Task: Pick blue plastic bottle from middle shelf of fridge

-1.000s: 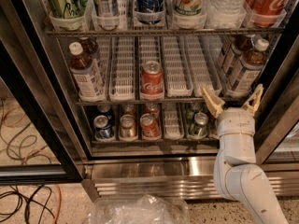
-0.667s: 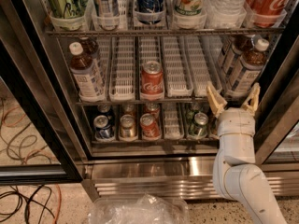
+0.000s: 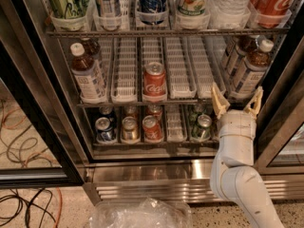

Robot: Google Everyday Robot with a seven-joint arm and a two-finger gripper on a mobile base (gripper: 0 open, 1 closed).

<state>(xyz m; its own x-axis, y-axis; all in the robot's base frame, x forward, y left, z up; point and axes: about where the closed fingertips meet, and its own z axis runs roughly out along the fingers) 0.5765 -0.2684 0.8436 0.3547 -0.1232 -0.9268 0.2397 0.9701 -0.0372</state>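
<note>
Two blue plastic bottles of dark brown drink with white caps and pale labels stand on the middle shelf (image 3: pixel 180 82) of the fridge (image 3: pixel 33 103): one at the left end (image 3: pixel 89 77) and one at the right end (image 3: pixel 250 72), each with a like bottle behind it. My gripper (image 3: pixel 236 101) is open in front of the shelf's right end, just below and in front of the right bottle. Its tan fingertips (image 3: pixel 218 101) point up to either side of that bottle's base and hold nothing.
A red Coca-Cola can (image 3: pixel 155 82) stands in the shelf's centre lane. Small cans (image 3: pixel 142 127) fill the rack below and large bottles (image 3: pixel 152 4) the rack above. The dark door frame (image 3: pixel 285 108) is close on my right. A plastic bag (image 3: pixel 137 215) and cables (image 3: pixel 23 141) lie on the floor.
My gripper has barely moved, and its fingers stand slightly closer together. The bottles and cans have not moved.
</note>
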